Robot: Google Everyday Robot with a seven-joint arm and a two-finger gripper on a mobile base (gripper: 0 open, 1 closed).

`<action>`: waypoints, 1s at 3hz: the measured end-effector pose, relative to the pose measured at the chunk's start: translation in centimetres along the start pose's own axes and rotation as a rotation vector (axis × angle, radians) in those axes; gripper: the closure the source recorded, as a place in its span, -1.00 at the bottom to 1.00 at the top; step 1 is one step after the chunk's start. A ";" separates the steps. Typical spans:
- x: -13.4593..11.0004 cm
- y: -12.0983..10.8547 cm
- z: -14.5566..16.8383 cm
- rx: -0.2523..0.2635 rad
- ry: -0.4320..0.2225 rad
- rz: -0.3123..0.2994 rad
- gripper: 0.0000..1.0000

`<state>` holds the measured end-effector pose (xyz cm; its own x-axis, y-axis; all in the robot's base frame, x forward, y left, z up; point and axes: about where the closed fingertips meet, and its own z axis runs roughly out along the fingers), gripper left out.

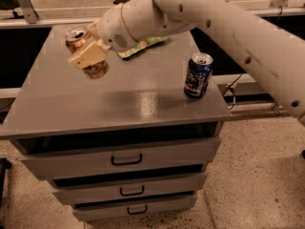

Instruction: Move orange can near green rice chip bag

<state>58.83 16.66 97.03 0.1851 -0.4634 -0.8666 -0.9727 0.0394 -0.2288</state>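
Observation:
My gripper [89, 56] is shut on the orange can [97, 69]. The can is tilted, with its silver top [76, 34] pointing up and left, and is held over the back-left part of the grey cabinet top [128, 104]. The green rice chip bag [145, 45] lies flat near the back edge, just right of the can. My arm hides much of it, so only a crinkled green strip shows. The can and the bag are apart.
A dark blue can [198, 75] with white graphics stands upright near the right edge of the top. The cabinet has three drawers with dark handles [127, 160] below. Speckled floor lies to the right and a dark ledge runs behind.

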 end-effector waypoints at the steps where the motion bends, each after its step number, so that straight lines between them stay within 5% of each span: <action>1: 1.1 -3.3 -5.7 0.121 0.059 -0.034 1.00; 3: 4.5 -10.0 -12.0 0.328 0.126 -0.080 1.00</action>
<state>67.65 3.55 100.75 0.2205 -0.5812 -0.7833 -0.8554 0.2706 -0.4416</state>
